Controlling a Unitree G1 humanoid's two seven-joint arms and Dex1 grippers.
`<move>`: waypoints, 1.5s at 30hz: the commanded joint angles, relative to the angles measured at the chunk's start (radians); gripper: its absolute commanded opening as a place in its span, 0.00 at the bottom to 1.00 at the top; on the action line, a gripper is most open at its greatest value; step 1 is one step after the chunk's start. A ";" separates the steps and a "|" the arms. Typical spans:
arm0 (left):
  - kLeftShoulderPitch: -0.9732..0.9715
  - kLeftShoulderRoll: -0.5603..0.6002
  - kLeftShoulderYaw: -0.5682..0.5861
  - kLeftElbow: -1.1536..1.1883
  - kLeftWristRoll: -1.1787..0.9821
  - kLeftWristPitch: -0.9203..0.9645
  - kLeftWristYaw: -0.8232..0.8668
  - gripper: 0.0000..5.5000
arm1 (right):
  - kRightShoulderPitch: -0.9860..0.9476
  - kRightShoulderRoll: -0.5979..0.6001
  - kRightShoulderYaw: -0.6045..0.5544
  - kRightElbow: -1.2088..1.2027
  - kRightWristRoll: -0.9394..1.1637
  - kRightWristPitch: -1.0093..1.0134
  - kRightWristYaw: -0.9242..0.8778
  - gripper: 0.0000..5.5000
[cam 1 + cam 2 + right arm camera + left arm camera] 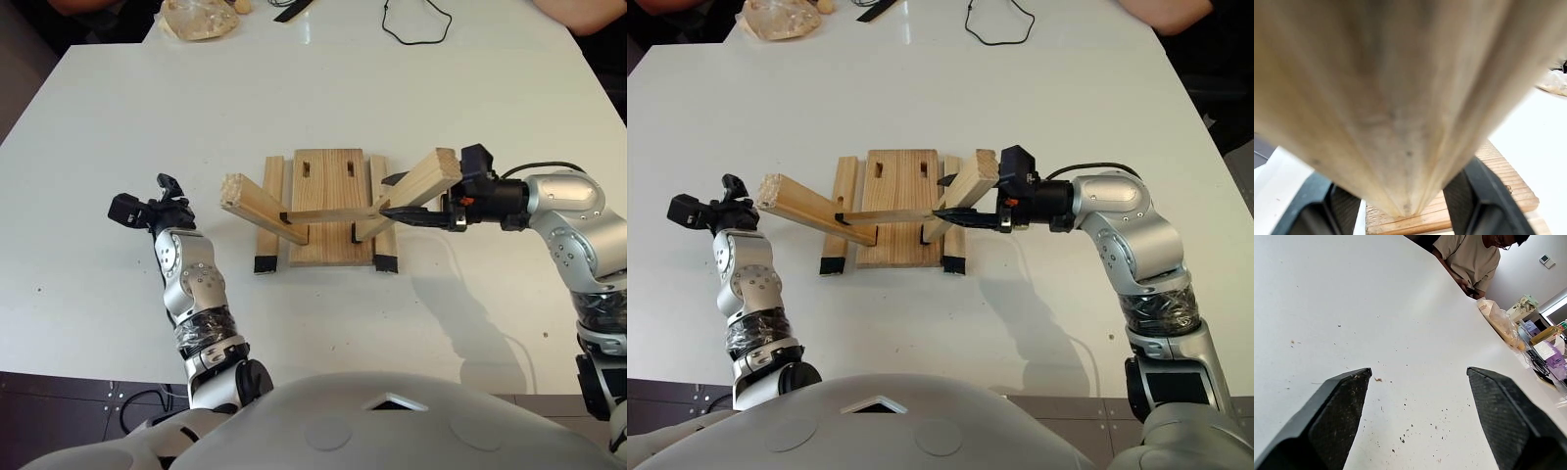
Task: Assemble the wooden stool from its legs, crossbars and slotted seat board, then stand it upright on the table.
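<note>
Left gripper: low over the table on the robot's left; fingers spread wide, nothing between them.
Right gripper: clenched on a tilted leg, one finger on each side of the wood.
Raised frame: that leg joins a thin crossbar, which runs to a second tilted leg; the two legs splay outward and upward.
Key relation: the crossbar's long axis runs left to right across the robot, hanging over the near half of the seat board; the free leg's upper end points toward the left gripper, which is near it but apart and is the closer arm to steady that end.
Seat board: flat on the table at centre; its two slots lie beyond the crossbar, on the far half.
Spare legs: one lies flat along the board's left edge, another along its right edge; black feet toward the robot.
Progress, as judged: mid-assembly; the stool doesn't stand upright yet.
Far edge: a clear bag and a black cable.
</note>
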 commanded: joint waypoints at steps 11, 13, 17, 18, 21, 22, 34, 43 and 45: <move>-0.156 0.228 -0.144 -0.519 0.125 0.201 -0.008 0.66 | 0.003 -0.015 0.052 0.057 -0.164 -0.045 -0.116 0.38; -0.237 0.260 -0.187 -0.610 0.069 0.285 -0.022 0.66 | 0.016 -0.008 0.059 0.041 -0.174 -0.052 -0.140 0.38; -0.265 0.282 -0.387 -0.729 0.071 0.447 -0.063 0.66 | 0.024 0.004 0.084 0.016 -0.174 -0.041 -0.169 0.38; -0.237 0.296 -0.457 -0.721 0.111 0.474 -0.077 0.66 | 0.021 0.007 0.090 0.017 -0.170 -0.035 -0.174 0.38; -0.224 0.404 -0.680 -0.595 0.298 0.498 -0.160 0.66 | 0.011 0.014 0.099 0.034 -0.163 -0.030 -0.184 0.38; -0.265 0.477 -0.768 -0.539 0.401 0.455 -0.225 0.66 | 0.009 0.012 0.097 0.038 -0.159 -0.030 -0.184 0.38; -0.470 0.746 -1.064 -0.125 1.056 -0.199 -0.493 0.66 | -0.059 0.003 0.081 0.051 -0.104 -0.018 -0.120 0.37; -0.384 0.437 -0.548 -0.307 0.544 0.164 -0.453 0.66 | -0.102 -0.010 0.077 0.083 -0.084 -0.016 -0.043 0.37; -0.383 0.400 -0.455 -0.369 0.457 0.232 -0.436 0.66 | -0.102 -0.014 0.075 0.083 -0.083 -0.014 -0.032 0.37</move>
